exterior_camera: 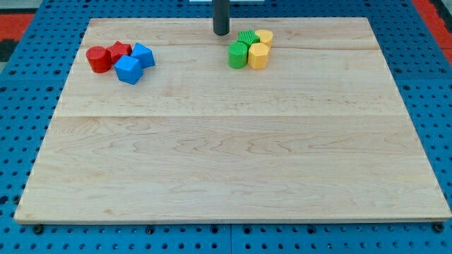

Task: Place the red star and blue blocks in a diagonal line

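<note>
Red, blue, green, yellow blocks (128, 69); pale wooden board (233, 162)

Pale wooden board (233, 162) lay on a blue perforated surface (28, 85), even light, reddish patches, perhaps flooring, at the top corners (18, 17)

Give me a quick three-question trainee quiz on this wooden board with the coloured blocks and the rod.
1. True or false: my tip touches the red star block.
2. Which cluster is nearer my tip: A red and blue, B green and yellow?
3. How many blue blocks are there?

Key: 1 false, it stands apart near the view's top. 2 B, beside the green star block. 3 Two: blue cube block, second blue block.
</note>
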Available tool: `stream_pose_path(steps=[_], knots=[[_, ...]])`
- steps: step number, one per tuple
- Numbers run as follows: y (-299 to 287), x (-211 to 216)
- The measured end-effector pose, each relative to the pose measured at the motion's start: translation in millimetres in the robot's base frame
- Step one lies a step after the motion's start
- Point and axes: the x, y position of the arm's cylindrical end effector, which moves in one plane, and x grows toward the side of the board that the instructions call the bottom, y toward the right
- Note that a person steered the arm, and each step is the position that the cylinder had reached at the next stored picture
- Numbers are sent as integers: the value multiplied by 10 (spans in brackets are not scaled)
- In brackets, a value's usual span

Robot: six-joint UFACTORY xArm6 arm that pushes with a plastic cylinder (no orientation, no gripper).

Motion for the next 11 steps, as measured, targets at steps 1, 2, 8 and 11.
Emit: stream_pose_path(steps=[1, 2, 8, 11], knots=[[14, 0], [22, 0], [18, 78], [80, -138]])
